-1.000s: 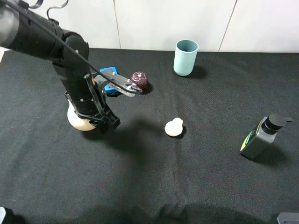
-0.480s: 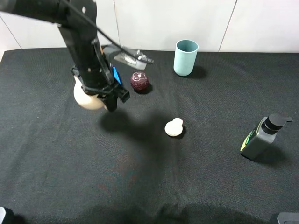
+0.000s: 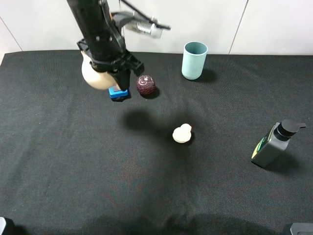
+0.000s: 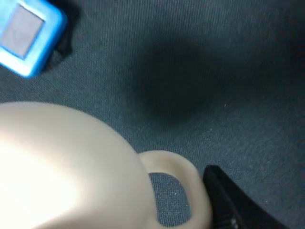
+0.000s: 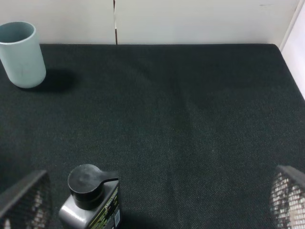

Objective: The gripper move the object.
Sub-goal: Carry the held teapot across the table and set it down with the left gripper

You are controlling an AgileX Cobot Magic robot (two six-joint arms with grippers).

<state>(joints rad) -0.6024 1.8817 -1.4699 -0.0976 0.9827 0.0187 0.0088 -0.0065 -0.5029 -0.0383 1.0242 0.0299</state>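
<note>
Left gripper (image 3: 115, 67) has its jaws clamped on the cream teapot (image 3: 96, 74). The pot hangs clear of the black surface (image 3: 73, 166), up at the far left side. Its shadow (image 3: 139, 120) falls on the cloth well apart from it, which is why I judge it lifted, not resting. In the left wrist view the teapot (image 4: 62, 167) fills the lower left of the frame, loop handle (image 4: 188, 183) turned toward one black finger (image 4: 233, 205) just beside it. The exact grip point is hidden, likely the rim by the handle. A blue block (image 3: 118, 93) sits below the pot in the high view, with a dark red ball (image 3: 145, 84) near it. The light-blue cup (image 3: 194, 59), white gourd lump (image 3: 182, 133) and pump bottle (image 3: 273, 146) are all well apart, so the carry height looks meant to clear the clutter. Right gripper (image 5: 152, 210) is parked over the bottle side, jaws spread wide and holding nothing. Step in hand: transport, placing not yet done.
</note>
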